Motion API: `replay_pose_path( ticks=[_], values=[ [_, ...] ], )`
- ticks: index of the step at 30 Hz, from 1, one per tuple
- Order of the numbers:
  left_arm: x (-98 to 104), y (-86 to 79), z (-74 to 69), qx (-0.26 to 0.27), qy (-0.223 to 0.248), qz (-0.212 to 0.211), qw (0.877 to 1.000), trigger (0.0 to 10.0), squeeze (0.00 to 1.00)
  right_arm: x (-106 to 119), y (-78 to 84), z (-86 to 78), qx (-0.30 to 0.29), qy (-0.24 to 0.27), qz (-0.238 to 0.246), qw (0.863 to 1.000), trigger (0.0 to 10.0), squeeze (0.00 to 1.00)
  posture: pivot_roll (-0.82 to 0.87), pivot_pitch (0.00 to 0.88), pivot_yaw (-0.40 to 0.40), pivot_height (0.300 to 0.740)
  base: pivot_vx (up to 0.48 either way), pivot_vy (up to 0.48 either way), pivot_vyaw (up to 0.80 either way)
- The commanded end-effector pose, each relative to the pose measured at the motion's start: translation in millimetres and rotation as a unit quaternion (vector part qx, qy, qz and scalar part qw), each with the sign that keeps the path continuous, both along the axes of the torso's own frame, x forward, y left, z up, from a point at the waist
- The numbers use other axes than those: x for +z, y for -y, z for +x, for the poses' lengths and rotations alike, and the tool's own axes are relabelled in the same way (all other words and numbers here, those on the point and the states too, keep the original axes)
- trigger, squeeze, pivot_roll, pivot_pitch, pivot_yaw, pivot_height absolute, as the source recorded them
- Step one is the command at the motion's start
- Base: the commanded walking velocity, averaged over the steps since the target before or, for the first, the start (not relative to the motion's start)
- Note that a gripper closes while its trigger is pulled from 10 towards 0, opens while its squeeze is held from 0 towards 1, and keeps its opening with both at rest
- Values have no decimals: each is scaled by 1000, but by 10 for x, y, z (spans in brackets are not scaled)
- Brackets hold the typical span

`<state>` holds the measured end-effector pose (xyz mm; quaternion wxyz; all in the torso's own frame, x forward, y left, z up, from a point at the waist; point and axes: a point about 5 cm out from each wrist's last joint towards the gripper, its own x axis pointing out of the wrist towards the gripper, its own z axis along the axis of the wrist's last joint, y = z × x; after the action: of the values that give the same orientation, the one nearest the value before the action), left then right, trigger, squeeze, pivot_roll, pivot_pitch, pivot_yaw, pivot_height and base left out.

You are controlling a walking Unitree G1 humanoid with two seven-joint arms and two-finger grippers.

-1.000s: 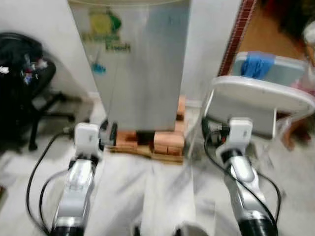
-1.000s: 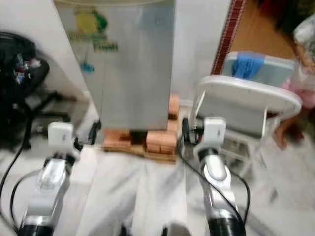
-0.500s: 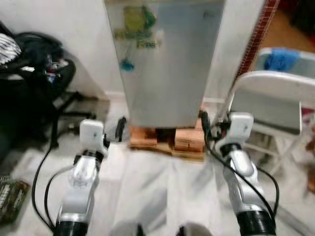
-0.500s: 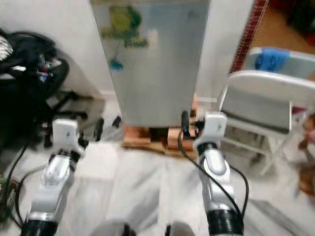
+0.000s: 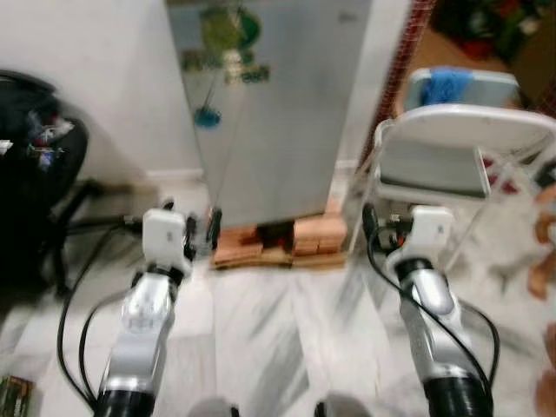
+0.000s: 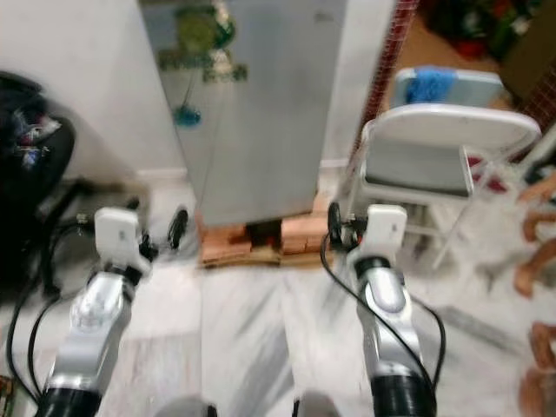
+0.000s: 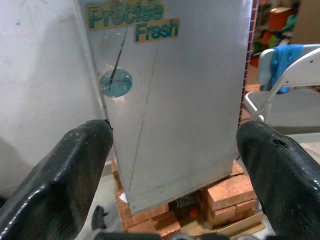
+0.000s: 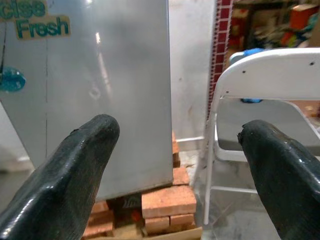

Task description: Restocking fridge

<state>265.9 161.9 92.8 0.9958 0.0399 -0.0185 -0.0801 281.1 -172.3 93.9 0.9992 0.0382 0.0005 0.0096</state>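
A silver fridge (image 5: 269,113) with its door shut stands straight ahead against the white wall, raised on bricks (image 5: 304,234) and a wooden pallet. A green "Precise Fresh" sticker (image 7: 132,20) sits high on the door. My left gripper (image 5: 201,234) is held out low before the fridge's lower left corner, open and empty. My right gripper (image 6: 334,221) is at the same height off the lower right corner, also open and empty. Both are short of the door. In the wrist views the fingers (image 7: 75,170) (image 8: 75,170) stand wide apart with the fridge between them.
A white folding chair (image 5: 452,148) stands close to the right of the fridge, with a blue cloth (image 5: 446,84) behind it. A black office chair (image 5: 35,174) is at the left. Marble floor (image 5: 261,330) lies between me and the fridge. Blurred shapes (image 6: 534,226) sit at the right edge.
The whole view has shifted with the camera, and the fridge now sits a little further left in the picture. Both arms keep their pose with the grippers open.
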Motion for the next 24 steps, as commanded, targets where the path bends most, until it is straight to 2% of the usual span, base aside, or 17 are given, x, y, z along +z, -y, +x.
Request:
replay_pose_path(
  ticks=[1,8,11,13,18,24],
  values=[
    [4,-89,-17,8,-1,6,1000,10000,0,37,-81,14,13,7,6,1000,10000,0,-67,26,17,740,0,480,-800],
    [-9,-95,-28,10,-5,2,1000,10000,0,36,-63,10,13,7,5,1000,10000,0,-66,26,14,740,0,480,-800],
    [-37,-109,-46,14,-11,2,1000,10000,0,48,-67,4,14,14,23,1000,10000,0,-66,28,17,740,0,480,-752],
    [-36,-115,-52,14,-12,2,1000,10000,0,63,-66,-9,12,19,37,999,10000,0,-66,28,17,740,0,480,0],
    [-18,-111,-50,15,-9,4,1000,10000,0,1,-38,-16,10,-4,28,1000,10000,0,-65,29,20,740,0,480,0],
    [-48,-130,-70,11,-16,8,1000,10000,0,35,25,-18,-7,8,-19,1000,10000,0,-66,26,25,740,0,480,0]
  ],
)
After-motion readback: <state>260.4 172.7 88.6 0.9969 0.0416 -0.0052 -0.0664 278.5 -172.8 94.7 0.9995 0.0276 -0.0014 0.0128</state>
